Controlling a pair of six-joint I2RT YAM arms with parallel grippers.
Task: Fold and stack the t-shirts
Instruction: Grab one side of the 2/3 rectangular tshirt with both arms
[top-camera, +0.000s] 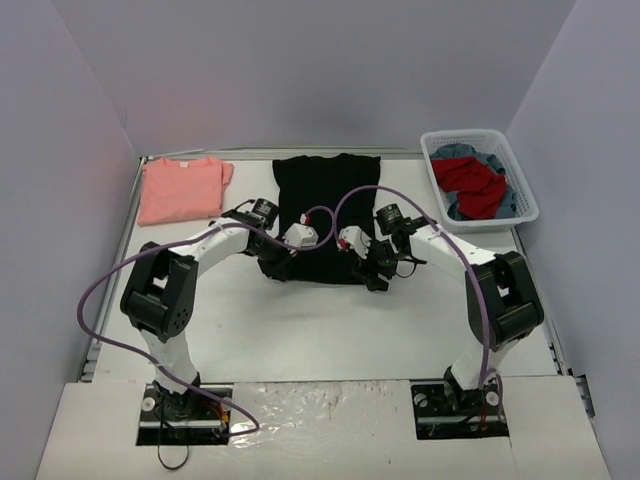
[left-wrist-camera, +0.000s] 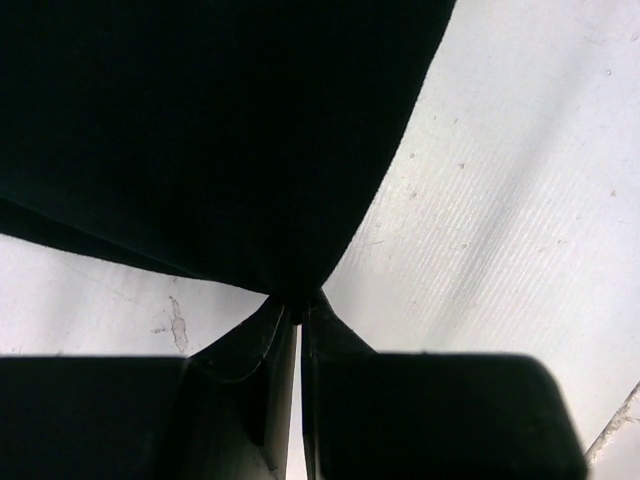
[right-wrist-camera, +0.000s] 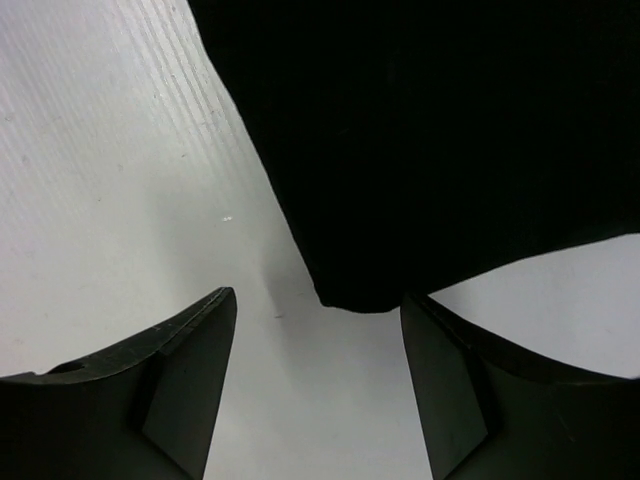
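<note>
The black t-shirt (top-camera: 325, 205) lies flat in the middle of the table, folded narrow, with its hem toward the arms. My left gripper (top-camera: 278, 268) is at its near left corner and shut on the black cloth (left-wrist-camera: 200, 130); the jaws (left-wrist-camera: 297, 300) pinch that corner to a point. My right gripper (top-camera: 377, 278) is at the near right corner and open. In the right wrist view the shirt's corner (right-wrist-camera: 430, 130) reaches just between the spread fingertips (right-wrist-camera: 318, 300), close to the right finger, and is not gripped. The salmon-pink t-shirt (top-camera: 180, 188) lies folded at the far left.
A white basket (top-camera: 528, 190) at the far right holds red and blue clothes. Purple cables loop from both arms over the black shirt and to the left. White walls stand close around the table (top-camera: 330, 320).
</note>
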